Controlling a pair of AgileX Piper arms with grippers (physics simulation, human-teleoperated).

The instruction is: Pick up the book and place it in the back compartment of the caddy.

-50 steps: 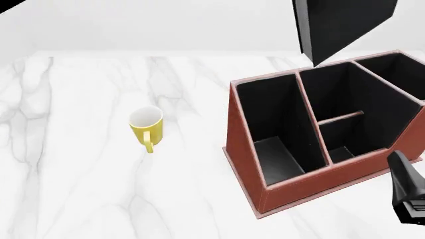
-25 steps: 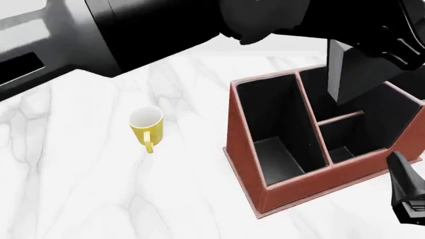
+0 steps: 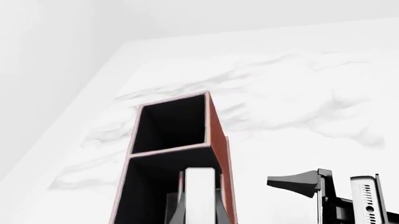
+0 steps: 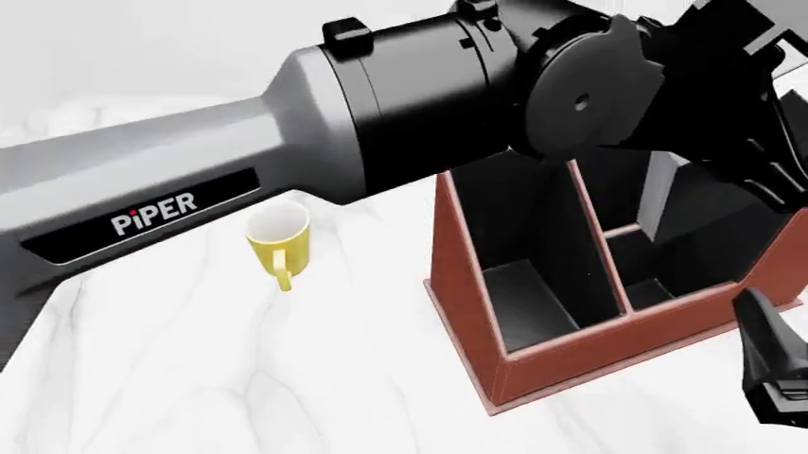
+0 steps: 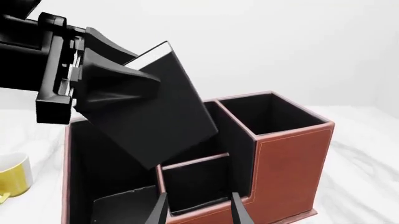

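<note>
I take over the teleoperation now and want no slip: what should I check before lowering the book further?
1. Left jaws shut on the thin black book with white page edges: ok.
2. Book tilted rather than upright over the reddish-brown box caddy: not ok.
3. Book's lower corner over the small back compartment: cannot tell, the left arm hides it in the front view.
4. Back compartment free of objects: ok.
5. Right gripper open and outside the caddy's front: ok.
6. Yellow mug apart from the caddy: ok.
</note>
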